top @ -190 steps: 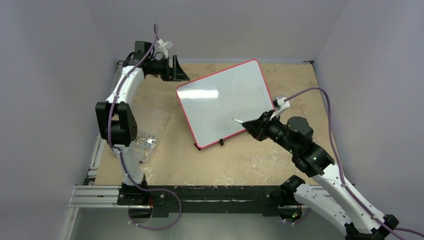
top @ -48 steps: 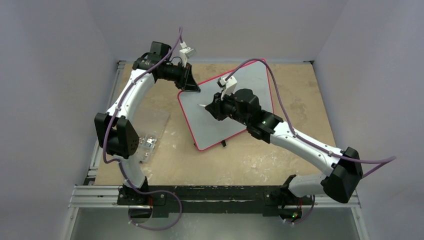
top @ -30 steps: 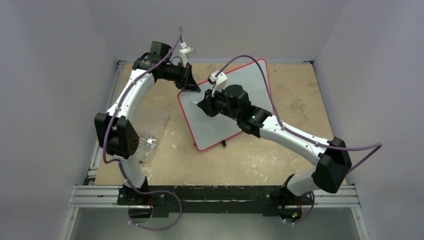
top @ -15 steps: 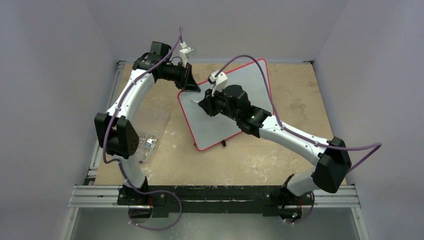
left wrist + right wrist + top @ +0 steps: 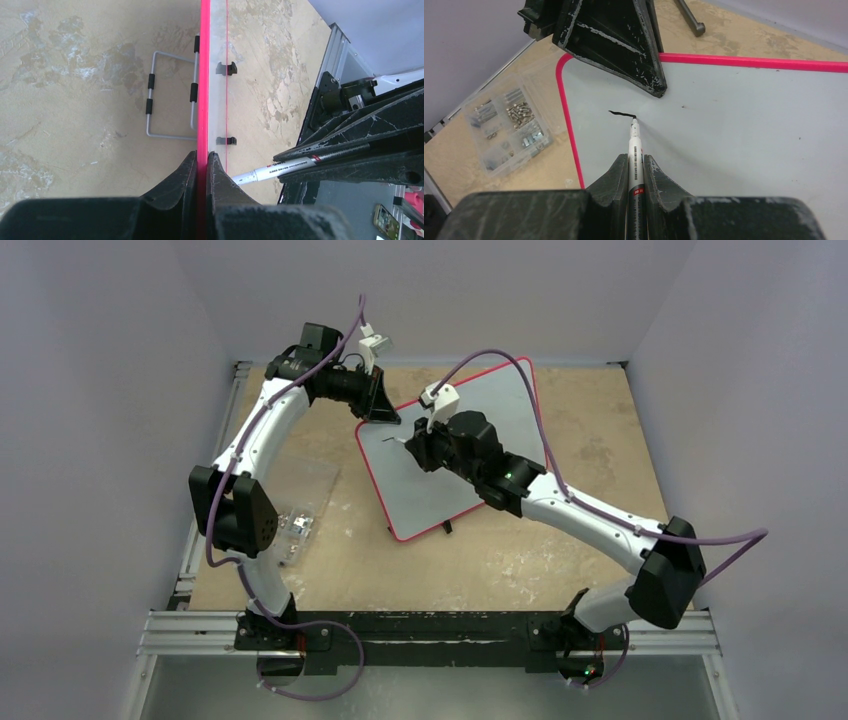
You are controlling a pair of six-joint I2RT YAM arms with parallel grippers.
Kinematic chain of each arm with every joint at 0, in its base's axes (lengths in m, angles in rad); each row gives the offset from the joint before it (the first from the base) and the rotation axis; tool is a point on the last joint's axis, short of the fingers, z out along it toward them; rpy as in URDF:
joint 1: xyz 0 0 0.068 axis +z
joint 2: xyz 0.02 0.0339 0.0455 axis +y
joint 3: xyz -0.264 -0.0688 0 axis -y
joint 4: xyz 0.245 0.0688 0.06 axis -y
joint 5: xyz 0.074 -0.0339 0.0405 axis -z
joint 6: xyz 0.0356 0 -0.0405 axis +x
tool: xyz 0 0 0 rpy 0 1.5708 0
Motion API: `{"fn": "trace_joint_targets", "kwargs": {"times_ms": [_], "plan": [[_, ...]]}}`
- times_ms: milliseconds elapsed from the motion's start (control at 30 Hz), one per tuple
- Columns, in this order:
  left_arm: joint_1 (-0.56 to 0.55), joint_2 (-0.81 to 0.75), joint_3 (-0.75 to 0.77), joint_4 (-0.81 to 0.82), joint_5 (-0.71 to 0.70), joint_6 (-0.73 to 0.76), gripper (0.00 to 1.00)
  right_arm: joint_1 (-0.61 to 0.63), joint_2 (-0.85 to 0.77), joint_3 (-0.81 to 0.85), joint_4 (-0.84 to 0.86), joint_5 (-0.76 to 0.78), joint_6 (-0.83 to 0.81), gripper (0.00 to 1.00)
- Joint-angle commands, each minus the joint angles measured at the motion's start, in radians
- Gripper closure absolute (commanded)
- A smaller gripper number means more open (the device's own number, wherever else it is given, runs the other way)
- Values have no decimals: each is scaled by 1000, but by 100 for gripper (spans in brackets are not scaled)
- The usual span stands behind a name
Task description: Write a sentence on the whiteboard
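Observation:
The whiteboard, red-rimmed, lies slanted on the table. My left gripper is shut on its far-left rim; in the left wrist view the fingers pinch the red edge. My right gripper hovers over the board's upper left, shut on a white marker. The marker's tip touches the board at the end of a short curved black stroke, the only lettering of the sentence that shows.
A clear plastic box of screws sits on the table left of the board, and it shows in the right wrist view as well. A wire stand lies behind the board. Enclosure walls close in on three sides.
My right gripper came with the marker from the board's near-right edge to its upper left. My left gripper moved onto the rim. In the last second the tip slid slightly right.

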Motion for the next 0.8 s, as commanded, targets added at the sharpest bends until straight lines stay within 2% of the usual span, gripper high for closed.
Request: {"fn": "trace_joint_targets", "kwargs": {"times_ms": [0, 233, 467, 767], "plan": [[-35, -16, 14, -41, -23, 75, 100, -2, -35, 12, -24, 105, -39, 100], [-36, -18, 14, -43, -24, 77, 100, -1, -49, 15, -39, 86, -42, 100], [-39, -21, 15, -45, -27, 78, 100, -2, -112, -42, 45, -27, -41, 100], [-42, -27, 12, -46, -30, 80, 100, -2, -72, -21, 72, -97, -26, 100]]}}
